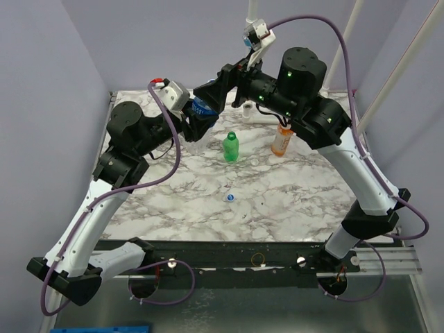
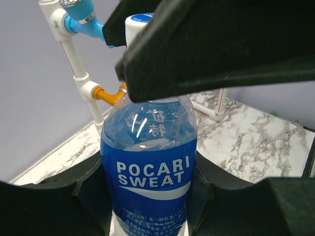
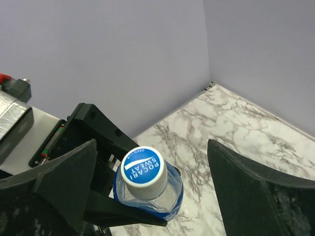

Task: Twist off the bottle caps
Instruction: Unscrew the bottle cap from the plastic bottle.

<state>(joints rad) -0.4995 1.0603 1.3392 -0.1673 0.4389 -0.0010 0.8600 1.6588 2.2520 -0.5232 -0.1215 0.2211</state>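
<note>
**Risk: blue-label bottle could spin in the grip instead of the cap turning**

Top view: the left gripper (image 1: 196, 123) was clenched on the blue-label bottle (image 1: 202, 107), holding it up off the table (image 1: 305, 201) just left of centre. The right gripper (image 1: 210, 92) sat over the bottle's top. The green bottle (image 1: 231, 147) stood mid-table and the orange bottle (image 1: 282, 140) nearer the far edge, right of centre. One loose cap (image 1: 230, 197) lay toward the near edge from the green one. If the arms crowded each other while twisting, an elbow swing could've knocked either standing bottle over.

Left wrist view: the pads gripped the bottle at label height on both sides (thin, soft-looking plastic). The right gripper's black body blocked most of the neck. The white cap (image 2: 137, 22) only peeked out, w/ blue and orange pipe fittings (image 2: 81, 11) behind. Likely failure: torque on the cap would twist the whole bottle between the pads, or the wall would buckle if squeezed harder. Couldn't tell if there was liquid inside; if so, a squeeze w/ the cap loose could spill.

Right wrist view: the right jaws stood wide apart, released, one either side of the cap and touching nothing. The cap sat a bit closer to the left-hand finger (image 3: 69, 172). Closing off-centre could shove the neck sideways and tilt the bottle. Once freed, the cap could drop and roll to a table edge.
</note>
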